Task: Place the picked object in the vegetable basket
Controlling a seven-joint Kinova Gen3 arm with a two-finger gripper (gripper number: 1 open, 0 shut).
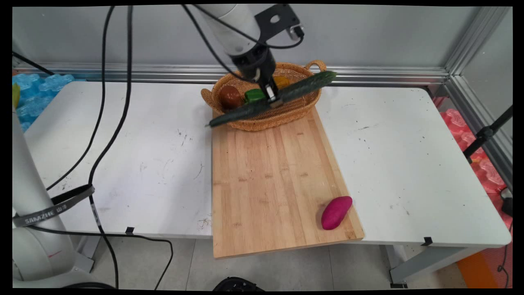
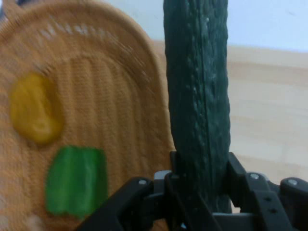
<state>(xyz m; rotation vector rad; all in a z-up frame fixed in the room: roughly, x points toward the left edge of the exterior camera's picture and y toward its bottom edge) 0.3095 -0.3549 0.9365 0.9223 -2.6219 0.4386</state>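
White arm (image 1: 231, 28), black cables (image 1: 116, 106), grey SAMZHE strap (image 1: 53, 207); black gripper (image 2: 201, 185) linkage, silver screws (image 2: 142, 182).

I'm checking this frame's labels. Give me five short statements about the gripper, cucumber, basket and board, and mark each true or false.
1. The gripper is shut on the cucumber. True.
2. The cucumber lies flat on the cutting board. False: it is held over the wicker basket, sticking out past both sides.
3. A purple sweet potato lies on the board near its front right corner. True.
4. The basket is empty. False: a green piece, a yellow piece and a reddish-brown item are inside.
5. The basket stands at the board's far end. True.
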